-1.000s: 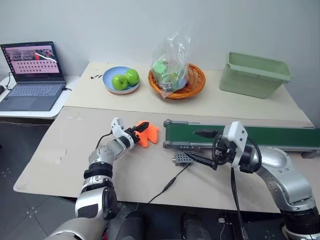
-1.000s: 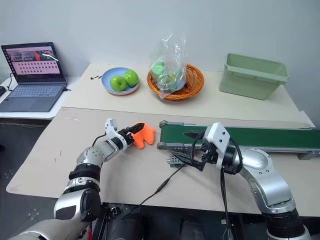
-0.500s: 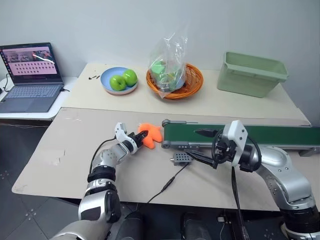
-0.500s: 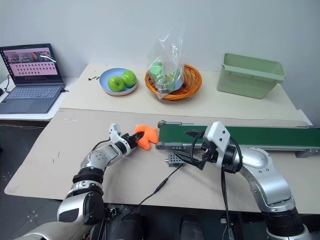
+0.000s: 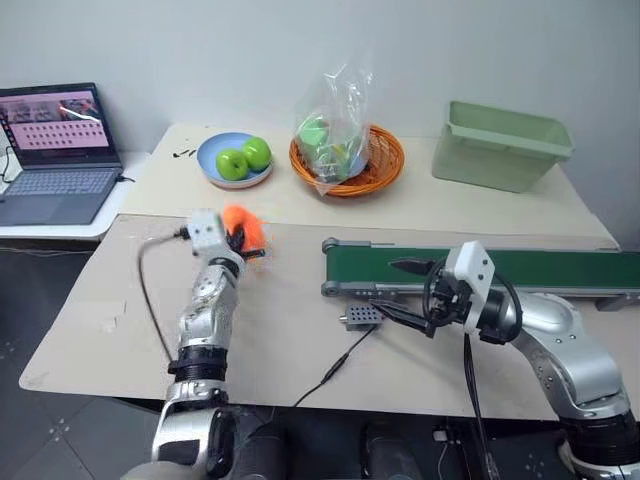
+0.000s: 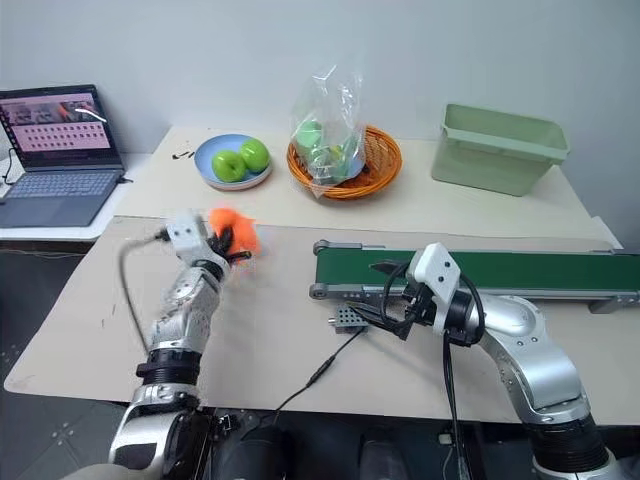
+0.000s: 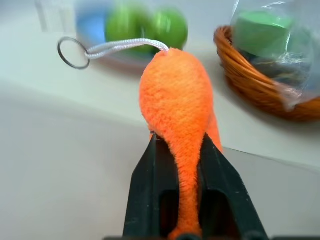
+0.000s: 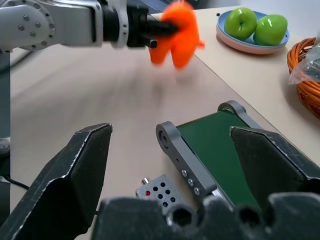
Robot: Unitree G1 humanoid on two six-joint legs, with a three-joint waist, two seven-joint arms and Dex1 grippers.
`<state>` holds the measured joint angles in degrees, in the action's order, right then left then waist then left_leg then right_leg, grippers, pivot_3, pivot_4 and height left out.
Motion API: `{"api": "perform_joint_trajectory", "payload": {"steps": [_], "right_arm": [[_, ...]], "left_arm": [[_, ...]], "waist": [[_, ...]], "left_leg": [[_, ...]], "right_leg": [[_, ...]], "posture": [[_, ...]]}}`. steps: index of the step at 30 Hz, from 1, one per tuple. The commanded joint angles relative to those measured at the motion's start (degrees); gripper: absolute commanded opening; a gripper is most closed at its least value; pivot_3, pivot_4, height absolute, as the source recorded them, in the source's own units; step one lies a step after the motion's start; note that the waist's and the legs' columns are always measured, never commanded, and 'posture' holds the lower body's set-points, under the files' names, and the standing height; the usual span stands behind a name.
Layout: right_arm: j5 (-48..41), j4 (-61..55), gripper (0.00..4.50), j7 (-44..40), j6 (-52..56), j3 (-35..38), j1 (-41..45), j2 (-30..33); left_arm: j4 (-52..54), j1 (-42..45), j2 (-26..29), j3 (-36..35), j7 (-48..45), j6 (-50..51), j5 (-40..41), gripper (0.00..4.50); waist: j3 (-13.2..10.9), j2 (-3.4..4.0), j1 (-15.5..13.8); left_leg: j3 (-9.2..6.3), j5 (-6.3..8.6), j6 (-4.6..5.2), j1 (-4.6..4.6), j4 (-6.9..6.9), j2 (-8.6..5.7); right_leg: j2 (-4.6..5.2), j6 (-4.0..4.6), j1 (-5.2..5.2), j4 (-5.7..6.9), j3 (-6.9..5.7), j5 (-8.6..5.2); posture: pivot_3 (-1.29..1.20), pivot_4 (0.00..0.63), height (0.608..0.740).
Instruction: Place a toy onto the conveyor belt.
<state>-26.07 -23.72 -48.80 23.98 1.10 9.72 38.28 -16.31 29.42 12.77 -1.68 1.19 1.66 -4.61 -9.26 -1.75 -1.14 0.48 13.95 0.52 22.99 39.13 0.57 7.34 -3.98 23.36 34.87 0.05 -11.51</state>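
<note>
Left claw [image 7: 187, 200]: clamped on the toy [image 7: 177, 105], lifted above the table [image 5: 290, 340].
Right claw [image 8: 175, 165]: fingers wide apart, hovering beside the conveyor belt [image 5: 500, 270] near its roller end.
Left wrist view: white cord loop with metal ring [image 7: 70, 52] on the toy's tip.
Right wrist view: grey control box [image 8: 157, 191] beside the belt frame.
Toy: left of the belt, well apart.
</note>
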Motion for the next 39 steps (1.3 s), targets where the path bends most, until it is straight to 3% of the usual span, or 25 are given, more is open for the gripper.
{"api": "perform_joint_trajectory", "payload": {"steps": [1, 5, 7, 16, 25, 27, 28, 37, 39], "right_arm": [[-1.0, -1.0, 4.50, -0.1, -0.8, 2.3, -0.8, 0.4], [-1.1, -1.1, 4.50, 0.3, -0.8, 2.7, -1.3, 0.1], [-1.1, -1.3, 4.50, 0.5, -0.7, 2.7, -1.4, 0.0], [-1.8, -2.3, 4.50, 1.2, -0.9, 4.5, -3.1, -0.4], [-2.3, -2.6, 4.50, 1.8, -1.0, 5.0, -3.3, -0.6], [-2.3, -2.6, 4.50, 1.9, -1.0, 4.9, -3.3, -0.7], [-2.3, -2.6, 4.50, 2.0, -1.1, 4.9, -3.3, -0.7], [-1.8, -1.6, 4.50, 2.0, -1.6, 4.4, -2.4, -1.3], [-1.7, -1.5, 4.50, 2.0, -1.7, 4.3, -2.2, -1.4]], "left_arm": [[2.7, 0.5, 7.1, 14.7, 6.7, -15.0, -23.8, 0.01], [-0.5, 3.4, 14.9, 28.0, 17.7, -25.0, -46.0, 0.01], [-2.3, 4.7, 16.2, 30.9, 21.6, -27.2, -50.5, 0.01], [-20.7, 14.8, 14.8, 40.0, 32.9, -31.9, -61.2, 0.01], [-32.8, 20.2, 10.3, 45.6, 37.1, -33.3, -63.5, 0.01], [-34.3, 20.6, 9.7, 45.8, 37.1, -33.8, -62.8, 0.88], [-35.0, 20.8, 9.5, 45.8, 36.7, -34.3, -62.2, 1.05], [-37.6, 22.1, 9.1, 45.5, 35.2, -35.5, -59.1, 4.29], [-37.7, 22.2, 9.3, 45.7, 35.0, -35.6, -58.7, 4.46]], "waist": [[0.0, 0.01, -0.4], [0.0, 0.02, -0.7], [0.0, 0.03, -0.7], [0.0, 0.02, -0.3], [0.0, 0.01, -0.2], [0.0, 0.01, -0.1], [0.0, 0.01, 0.0], [0.0, 0.02, 0.4], [0.0, 0.02, 0.4]], "left_leg": [[-0.01, 0.00, 0.00, 0.01, 0.00, -0.01], [0.03, 0.01, -0.01, -0.01, -0.02, -0.01], [0.03, 0.01, -0.01, 0.00, -0.06, 0.01], [0.12, -0.02, -0.04, 0.55, -0.05, 0.01], [0.13, -0.02, -0.04, 0.70, -0.02, 0.00], [0.13, -0.02, -0.04, 0.70, 0.00, 0.00], [0.13, -0.02, -0.04, 0.70, 0.01, 0.00], [0.12, -0.02, -0.04, 0.52, 0.06, 0.01], [0.13, -0.02, -0.04, 0.44, 0.07, 0.00]], "right_leg": [[0.00, 0.00, 0.00, -0.05, -0.02, 0.00], [0.03, 0.00, 0.00, -0.07, -0.01, 0.00], [0.02, 0.01, 0.06, -0.04, -0.03, -0.01], [0.02, -0.01, 0.75, 0.17, 0.03, -0.01], [0.03, -0.03, 0.81, 0.17, 0.01, -0.01], [0.03, -0.03, 0.82, 0.17, 0.01, -0.01], [0.03, -0.03, 0.82, 0.18, 0.01, -0.01], [0.03, -0.03, 0.69, 0.26, 0.03, -0.01], [0.03, -0.03, 0.61, 0.26, 0.04, -0.01]], "posture": [[0.00, 0.150, 0.715], [0.00, 0.150, 0.715], [0.00, 0.150, 0.715], [0.00, 0.150, 0.715], [0.00, 0.150, 0.715], [0.00, 0.150, 0.715], [0.00, 0.150, 0.715], [0.00, 0.150, 0.715], [0.00, 0.150, 0.715]]}}
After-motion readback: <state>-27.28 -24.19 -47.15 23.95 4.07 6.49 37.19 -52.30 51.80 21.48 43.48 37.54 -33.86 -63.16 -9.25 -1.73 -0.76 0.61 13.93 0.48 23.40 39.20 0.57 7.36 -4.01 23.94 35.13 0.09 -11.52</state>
